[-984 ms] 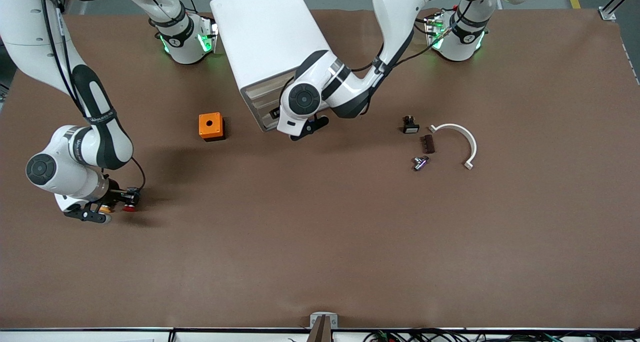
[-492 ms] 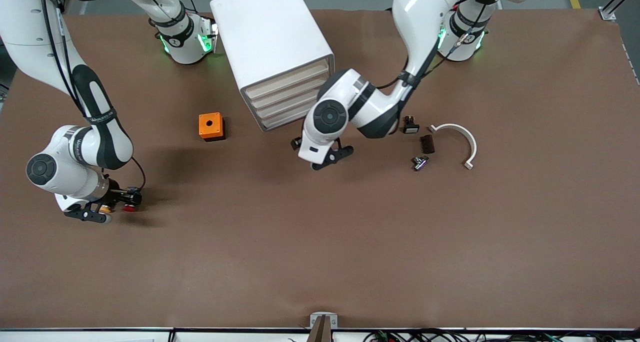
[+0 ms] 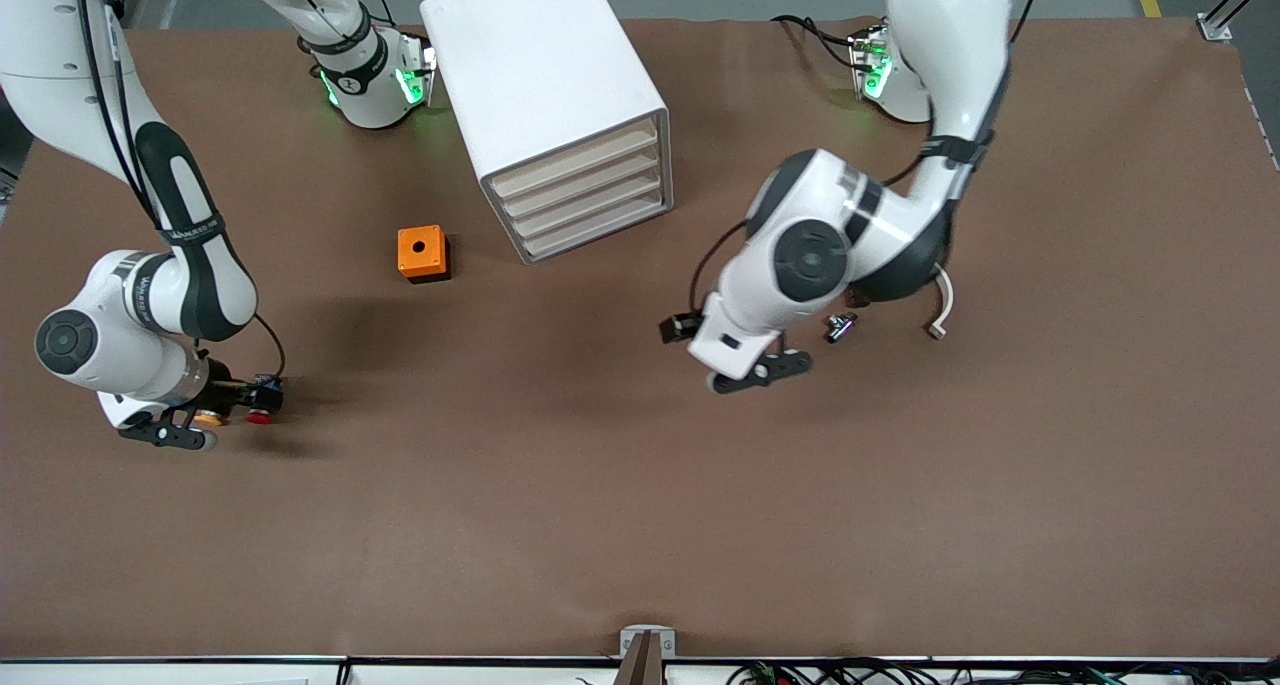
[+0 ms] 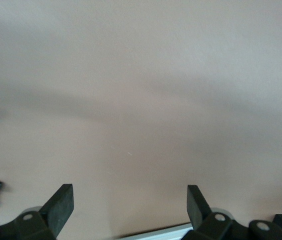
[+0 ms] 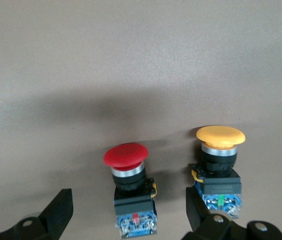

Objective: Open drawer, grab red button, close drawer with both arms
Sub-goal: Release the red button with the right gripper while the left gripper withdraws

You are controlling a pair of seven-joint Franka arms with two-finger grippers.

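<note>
four shut drawers [image 3: 580, 193], one cabinet [image 3: 540, 85]

Red-capped button [image 5: 126, 156]: black body, blue rear. Twin beside it [image 5: 220, 136]: yellow-orange cap. Orange box [image 3: 421, 252] with a dark hole. White cabinet [image 3: 540, 85], cream drawer fronts [image 3: 585, 193]. Brown table [image 3: 640, 525]. White arms, black joint bands, black grippers, left [image 4: 129, 207], right [image 5: 129, 210]; green base lights.

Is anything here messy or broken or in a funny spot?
Nothing looks broken or spilled. The cabinet sits at a slant to the table's edges, all four drawers shut. The red button lies between the open right gripper's fingers, a yellow button beside it. The left gripper is open over bare table.
</note>
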